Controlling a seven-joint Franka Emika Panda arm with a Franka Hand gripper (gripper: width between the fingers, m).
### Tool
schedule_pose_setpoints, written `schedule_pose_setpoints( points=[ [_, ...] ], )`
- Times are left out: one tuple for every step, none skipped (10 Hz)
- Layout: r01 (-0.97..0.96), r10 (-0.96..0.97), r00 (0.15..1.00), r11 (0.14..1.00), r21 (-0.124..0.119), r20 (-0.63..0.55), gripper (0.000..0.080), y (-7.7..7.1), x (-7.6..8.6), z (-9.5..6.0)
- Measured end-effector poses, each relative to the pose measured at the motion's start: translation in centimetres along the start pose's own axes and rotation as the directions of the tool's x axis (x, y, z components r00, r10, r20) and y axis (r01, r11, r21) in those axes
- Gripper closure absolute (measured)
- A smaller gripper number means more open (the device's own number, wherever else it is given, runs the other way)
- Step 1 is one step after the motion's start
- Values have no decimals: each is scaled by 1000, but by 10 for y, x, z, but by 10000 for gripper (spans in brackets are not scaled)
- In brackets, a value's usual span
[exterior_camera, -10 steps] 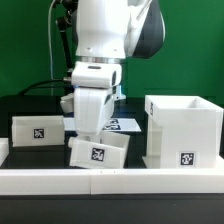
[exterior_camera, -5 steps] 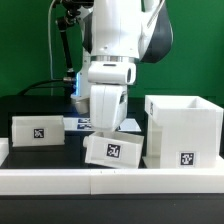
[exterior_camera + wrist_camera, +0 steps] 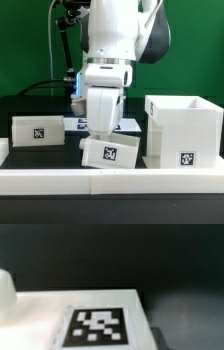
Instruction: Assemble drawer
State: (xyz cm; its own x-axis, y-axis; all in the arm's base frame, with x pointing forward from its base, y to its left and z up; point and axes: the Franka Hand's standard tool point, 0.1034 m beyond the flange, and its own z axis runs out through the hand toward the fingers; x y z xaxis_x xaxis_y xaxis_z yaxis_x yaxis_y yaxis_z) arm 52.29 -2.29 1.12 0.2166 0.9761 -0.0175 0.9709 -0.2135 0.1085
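Observation:
In the exterior view my gripper (image 3: 103,133) reaches down onto a small white tray (image 3: 111,152) with a square tag. The tray hangs tilted just behind the front rail, close to the tall white shell (image 3: 183,130) on the exterior view's right. The jaws appear shut on the tray's upper edge, but the fingertips are hidden. The second tray (image 3: 38,130) stands on the exterior view's left, apart from the gripper. In the wrist view the held tray's tagged face (image 3: 97,328) fills the lower part, blurred, with dark table beyond.
A low white border rail (image 3: 110,181) runs along the front. The marker board (image 3: 127,124) lies flat behind the gripper. A green wall is at the back. A white shape (image 3: 5,288) shows at the edge of the wrist view.
The gripper and the tilted tray moved toward the exterior view's right, nearer the shell, then slightly back. The shell and the left tray have not moved.

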Motion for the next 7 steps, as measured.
schedule_pose_setpoints(
  points=[
    [5,-5,1000,1000,9,3,758,2,2,0],
    [24,-24,1000,999,21,7,758,1,6,-1],
    [27,-27,1000,999,36,10,758,1,7,-1],
    [23,-23,1000,999,36,11,758,1,6,-1],
    [22,-22,1000,999,36,11,758,1,5,-1],
    [48,-48,999,998,36,9,758,1,3,-1],
    [62,-62,998,997,37,7,758,2,1,-1]
  ],
)
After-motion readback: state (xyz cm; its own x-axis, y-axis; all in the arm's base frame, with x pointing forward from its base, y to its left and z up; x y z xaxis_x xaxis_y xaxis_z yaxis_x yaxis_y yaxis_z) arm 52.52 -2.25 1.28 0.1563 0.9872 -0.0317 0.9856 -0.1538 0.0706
